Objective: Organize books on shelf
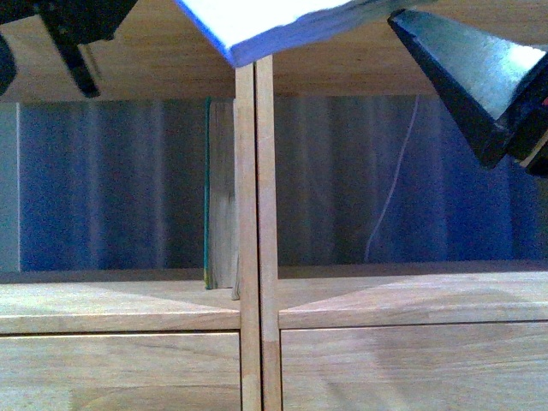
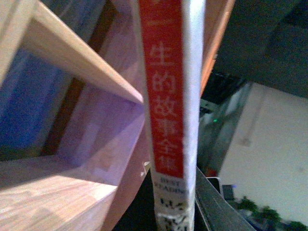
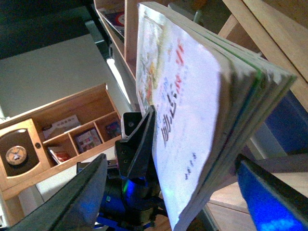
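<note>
My left gripper (image 1: 73,38) is shut on the thin softcover book (image 1: 265,26), held high in front of the shelf's (image 1: 120,300) double centre divider (image 1: 255,214). The left wrist view shows its red and white spine (image 2: 166,96) rising from the shut gripper (image 2: 171,216). In the right wrist view its pale illustrated cover (image 3: 192,96) is pinched by the left gripper's black finger (image 3: 139,144). My right gripper (image 3: 175,207) is open, one finger on each side of the book's lower end; it also shows top right (image 1: 479,77). The teal book (image 1: 208,197) stands upright in the left cubby against the divider.
Plain drawer fronts (image 1: 120,372) lie under the cubbies. A thin white cable (image 1: 394,180) hangs behind the right cubby. A small wooden cabinet with a clock and books (image 3: 57,139) stands off to the side. Upper shelf boards (image 2: 82,67) are close to the held book.
</note>
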You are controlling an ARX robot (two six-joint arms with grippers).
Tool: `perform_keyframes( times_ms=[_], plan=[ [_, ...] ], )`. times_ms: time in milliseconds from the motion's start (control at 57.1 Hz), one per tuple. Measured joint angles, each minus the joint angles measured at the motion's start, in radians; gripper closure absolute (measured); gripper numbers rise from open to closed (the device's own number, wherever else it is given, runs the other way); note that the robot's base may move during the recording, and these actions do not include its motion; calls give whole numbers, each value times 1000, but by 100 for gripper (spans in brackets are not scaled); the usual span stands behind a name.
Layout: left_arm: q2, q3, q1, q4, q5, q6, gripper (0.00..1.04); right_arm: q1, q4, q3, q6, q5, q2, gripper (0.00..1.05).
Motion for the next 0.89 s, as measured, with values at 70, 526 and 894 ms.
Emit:
perform_keyframes(
  times_ms=[70,526,894],
  plan=[
    [-50,-48,40,-58,-9,111,98,-1,0,-2,3,-12,-1,5],
    [-151,-164,224,-381,-255,789,98,-448,-786,-136,-808,127,-344,7],
    [150,87,232,-422,-487,1036,98,-502,-822,-147,-1085,134,-410,7]
  ],
)
